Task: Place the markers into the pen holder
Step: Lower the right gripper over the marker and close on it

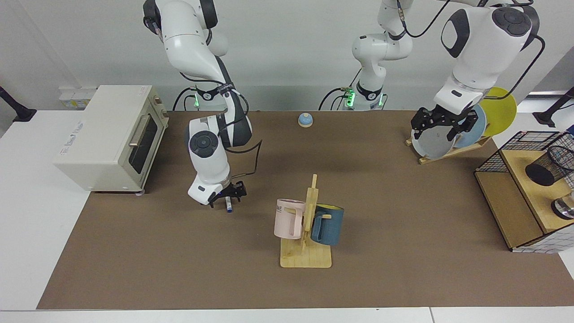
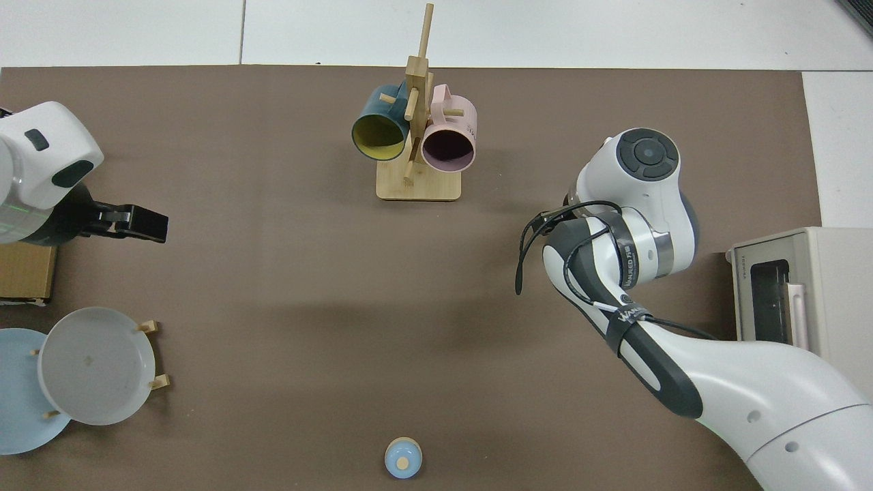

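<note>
The right end effector [image 1: 228, 194] is open, low over the marker [image 1: 228, 205] on the table, far left of the pen holder [image 1: 550, 168]; the left end effector [image 1: 441, 124] hovers open, nearer the holder.

A matt brown mat [image 1: 179, 269] covers the white desk [image 1: 27, 224]. The arms [image 1: 206, 152] wear glossy white plastic shells with dark matt joints. At centre, a pale, bare wooden rack [image 1: 306, 251] carries a matt pink mug [image 1: 288, 218] and a dark blue mug [image 1: 328, 224], the latter yellow inside. A cream oven [image 1: 107, 134], its casing smooth and painted, stands far left with a metal handle. Smooth plates [image 1: 431, 143] in grey, blue and yellow lean in a wooden stand. Far right, a black mesh holder [image 1: 549, 168] lies on a wood shelf [image 1: 520, 202] beside black wire grid.
</note>
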### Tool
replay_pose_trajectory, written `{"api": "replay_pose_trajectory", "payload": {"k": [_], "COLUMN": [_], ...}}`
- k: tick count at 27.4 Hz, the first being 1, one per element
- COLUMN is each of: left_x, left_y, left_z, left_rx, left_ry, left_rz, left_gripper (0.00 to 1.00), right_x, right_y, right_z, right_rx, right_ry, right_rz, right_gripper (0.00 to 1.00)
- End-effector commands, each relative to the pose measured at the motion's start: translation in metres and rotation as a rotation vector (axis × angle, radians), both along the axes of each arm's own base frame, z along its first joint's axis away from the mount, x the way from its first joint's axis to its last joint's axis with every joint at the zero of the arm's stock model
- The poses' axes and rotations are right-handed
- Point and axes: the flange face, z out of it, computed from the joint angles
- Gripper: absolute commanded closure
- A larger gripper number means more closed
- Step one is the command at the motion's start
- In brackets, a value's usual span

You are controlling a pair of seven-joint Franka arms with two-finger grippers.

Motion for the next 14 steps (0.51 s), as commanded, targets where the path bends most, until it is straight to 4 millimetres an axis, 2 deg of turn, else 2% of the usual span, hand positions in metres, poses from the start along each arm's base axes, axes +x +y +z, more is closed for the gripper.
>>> {"api": "replay_pose_trajectory", "payload": {"k": [1, 4, 8, 12, 13, 14], "left_x": [-0.0099, -0.01, -0.0099, -0.01, -0.01, -0.01], "left_y": [-0.0007, -0.0015, -0.0007, -0.0007, -0.0007, -0.0007], "left_z": [0.0019, 0.0019, 0.0019, 0.0012, 0.0012, 0.0012], "left_rx": [-0.009, -0.009, -0.009, -0.009, -0.009, -0.009], "left_ry": [0.003, 0.003, 0.003, 0.005, 0.005, 0.005], "left_rz": [0.005, 0.004, 0.005, 0.005, 0.005, 0.005], "left_gripper": [0.0, 0.0, 0.0, 0.0, 0.0, 0.0], "right_x": [0.0022, 0.0023, 0.0006, -0.0004, -0.0004, -0.0004], "right_y": [-0.0051, -0.0071, -0.0023, -0.0016, -0.0026, -0.0015], "right_z": [-0.0131, -0.0134, -0.0129, -0.0135, -0.0137, -0.0131], "right_rx": [-0.008, -0.008, -0.01, -0.011, -0.012, -0.011], "right_ry": [0.002, 0.005, 0.009, 0.016, 0.018, 0.018], "right_rz": [0.032, 0.028, 0.025, 0.023, 0.022, 0.022], "right_gripper": [0.12, 0.28, 0.66, 0.95, 1.0, 1.0]}}
